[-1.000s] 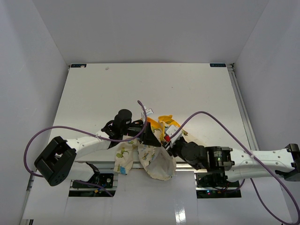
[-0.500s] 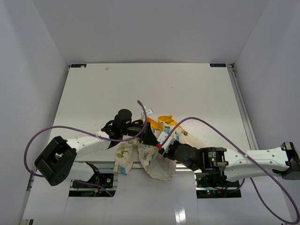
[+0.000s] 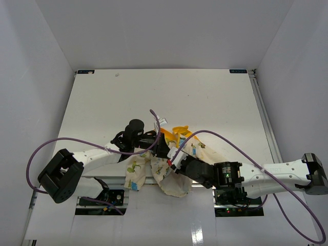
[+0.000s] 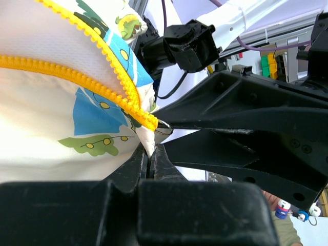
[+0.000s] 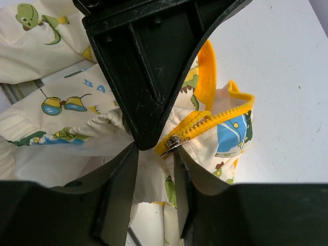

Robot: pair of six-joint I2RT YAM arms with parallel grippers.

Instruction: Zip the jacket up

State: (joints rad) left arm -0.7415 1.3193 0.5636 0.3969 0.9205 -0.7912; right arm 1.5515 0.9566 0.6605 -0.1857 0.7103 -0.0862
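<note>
The jacket (image 3: 173,174) is bunched at the table's near edge, cream with cartoon prints and yellow trim. My left gripper (image 3: 164,149) is shut on the jacket's cream fabric just below the end of the yellow zipper (image 4: 102,84), as the left wrist view (image 4: 150,154) shows. My right gripper (image 3: 172,157) is open right next to it. In the right wrist view its jaws (image 5: 156,154) stand apart below the metal zipper slider (image 5: 174,142), which lies against the tip of the right-hand finger. The slider's ring also shows in the left wrist view (image 4: 163,126).
The left gripper's black body (image 5: 148,66) fills the upper middle of the right wrist view, very close to my right fingers. Purple cables (image 3: 225,128) loop over both arms. White walls enclose the table (image 3: 164,97) on three sides.
My right arm has moved down, bringing its gripper up against the left gripper and the zipper's end. The left arm and the jacket have stayed still.
</note>
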